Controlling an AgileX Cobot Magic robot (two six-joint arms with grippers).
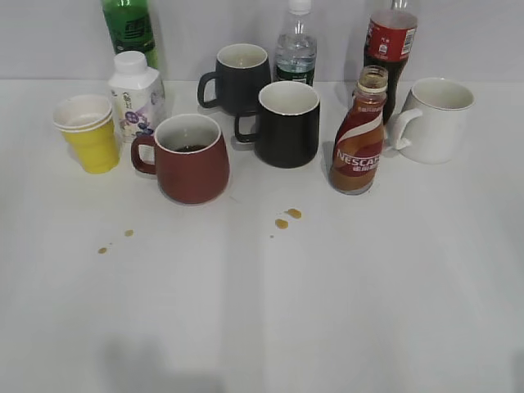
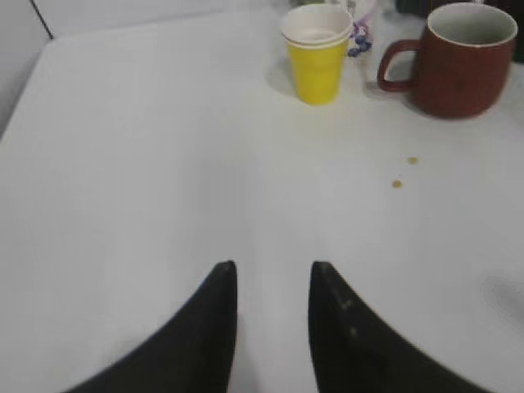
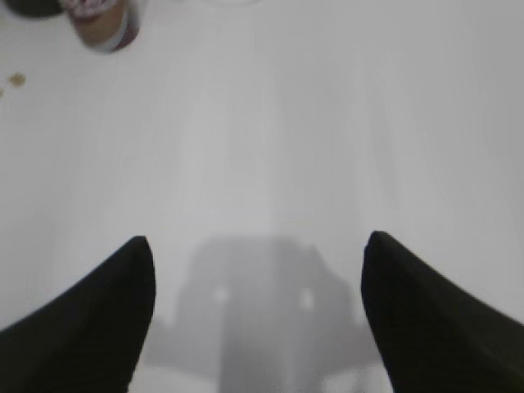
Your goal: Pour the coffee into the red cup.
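Observation:
The Nescafe coffee bottle stands upright and uncapped on the table, right of centre; its base shows at the top left of the right wrist view. The dark red cup stands left of centre with dark liquid inside, and shows at the top right of the left wrist view. My left gripper is open and empty over bare table, well short of the cup. My right gripper is wide open and empty over bare table, away from the bottle. Neither gripper shows in the exterior view.
Two black mugs, a white mug, a cola bottle, a water bottle, a green bottle, a white carton and a yellow paper cup stand around them. Brown spill drops lie on the table.

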